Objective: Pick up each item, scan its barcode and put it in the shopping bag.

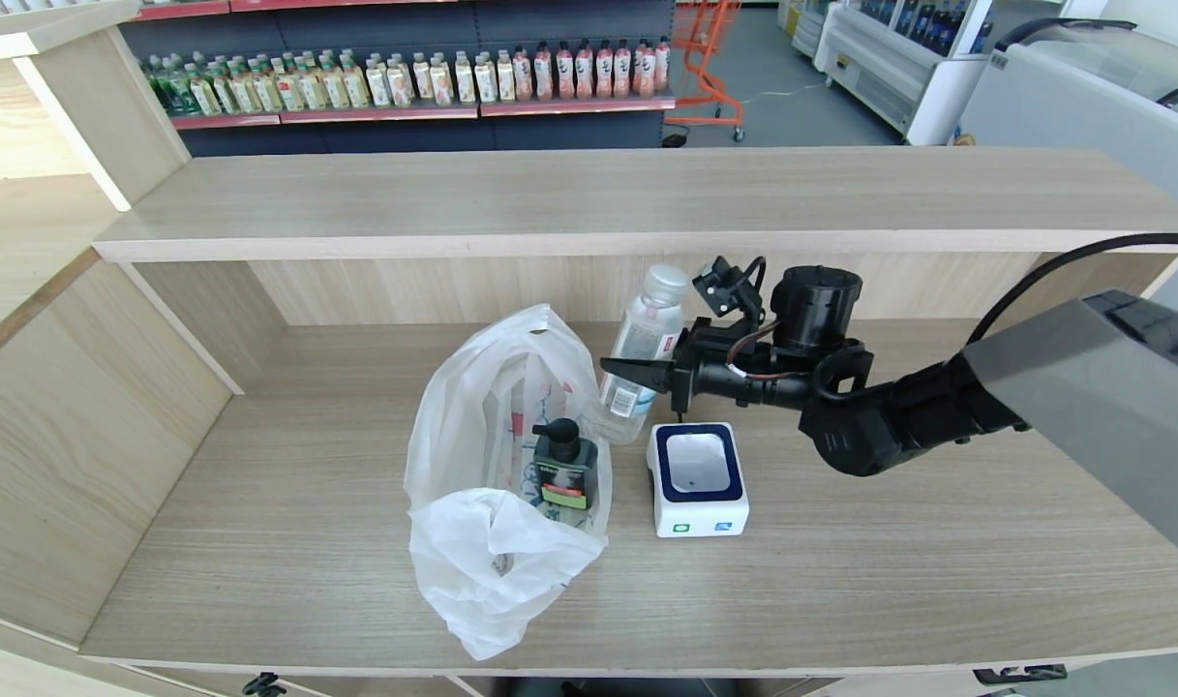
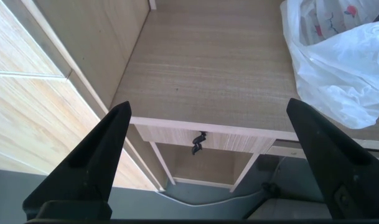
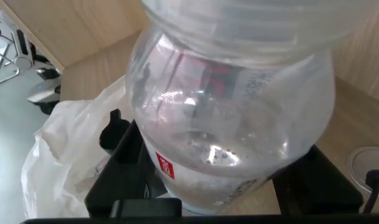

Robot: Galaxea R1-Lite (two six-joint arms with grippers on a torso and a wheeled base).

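Beside bag (image 1: 472, 426), right arm (image 1: 889, 411) outstretched, holding bottle (image 1: 647, 334)

We see a light wood counter (image 1: 840, 581) with a raised ledge (image 1: 647, 194) at the back | a wood side wall (image 1: 85, 436) on the left | behind it a dark shelf (image 1: 405, 136) with rows of drink bottles (image 1: 405, 82) — green, white and pink | an orange cart (image 1: 705, 58) on the grey floor (image 1: 792, 87) | white freezers (image 1: 889, 87) on the right — bright light all over

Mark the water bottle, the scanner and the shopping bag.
water bottle (image 1: 649, 334), head view, clear upper body.
scanner (image 1: 697, 465), head view, its top window.
shopping bag (image 1: 453, 426), head view, left plastic wall.
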